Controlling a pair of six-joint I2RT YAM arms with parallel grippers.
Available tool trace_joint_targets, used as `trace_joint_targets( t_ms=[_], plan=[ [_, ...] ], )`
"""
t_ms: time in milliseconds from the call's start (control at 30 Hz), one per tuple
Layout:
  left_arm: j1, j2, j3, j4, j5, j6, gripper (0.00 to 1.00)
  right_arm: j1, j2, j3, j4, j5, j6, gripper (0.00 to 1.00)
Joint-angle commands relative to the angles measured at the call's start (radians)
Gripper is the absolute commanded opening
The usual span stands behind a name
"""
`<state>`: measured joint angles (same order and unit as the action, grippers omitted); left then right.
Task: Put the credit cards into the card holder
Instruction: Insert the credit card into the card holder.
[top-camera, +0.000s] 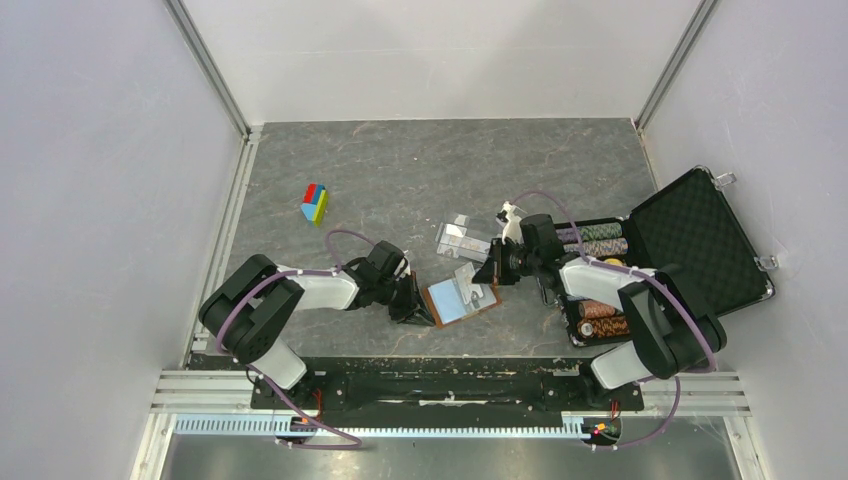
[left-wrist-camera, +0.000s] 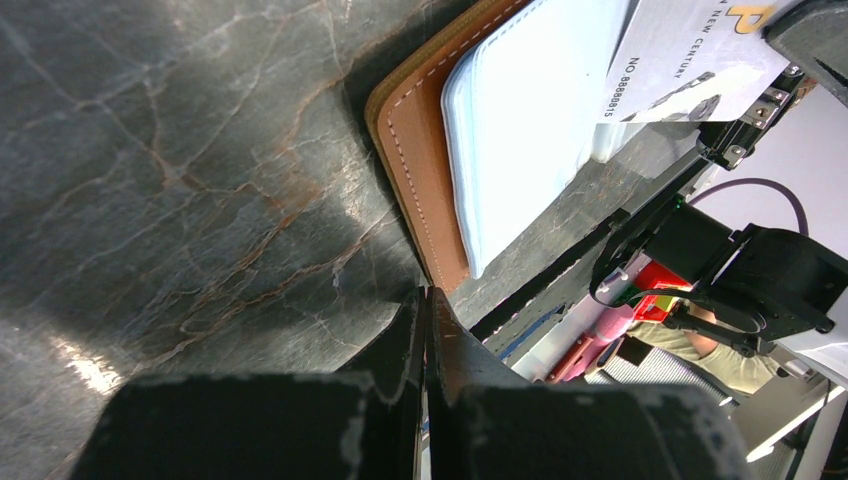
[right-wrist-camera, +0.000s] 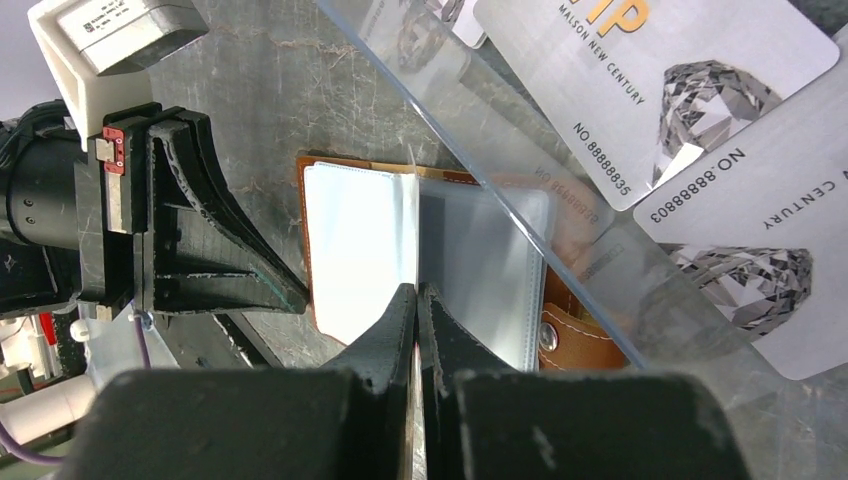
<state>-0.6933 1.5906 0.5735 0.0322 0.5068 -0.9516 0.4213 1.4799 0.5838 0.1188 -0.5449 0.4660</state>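
Note:
The card holder is a brown leather wallet lying open on the table, its pale clear sleeves facing up. My right gripper is shut on a credit card and holds it over the sleeves. In the right wrist view this card shows edge-on between the fingertips. Three more credit cards lie beyond it in the clear plastic tray. My left gripper is shut with nothing in it, its tips at the brown edge of the holder's left side.
A big black foam-lined case stands open at the right, with rows of poker chips inside. A small coloured block lies at the far left of the dark marbled table. White walls close in on both sides.

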Motion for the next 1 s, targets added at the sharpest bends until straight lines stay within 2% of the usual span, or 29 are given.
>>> trace_joint_targets(
  t_ms=[0,167,500,800,967],
  plan=[
    [-0.005,0.018,-0.012,-0.012,-0.054,0.038,0.02,-0.005,-0.001,-0.009,0.035,0.022,-0.008,0.0],
    [-0.006,0.022,-0.01,-0.011,-0.053,0.039,0.02,-0.004,0.032,-0.059,0.106,-0.074,0.071,0.0],
    [-0.006,0.027,-0.001,-0.009,-0.053,0.04,0.02,-0.003,0.043,-0.091,0.12,-0.144,0.124,0.0],
    [-0.005,0.041,0.006,-0.009,-0.048,0.042,0.02,0.002,0.106,-0.089,0.168,-0.188,0.116,0.0],
    [-0.006,0.045,0.008,-0.009,-0.047,0.041,0.02,0.001,0.116,-0.03,0.135,-0.183,0.048,0.0]
  ],
)
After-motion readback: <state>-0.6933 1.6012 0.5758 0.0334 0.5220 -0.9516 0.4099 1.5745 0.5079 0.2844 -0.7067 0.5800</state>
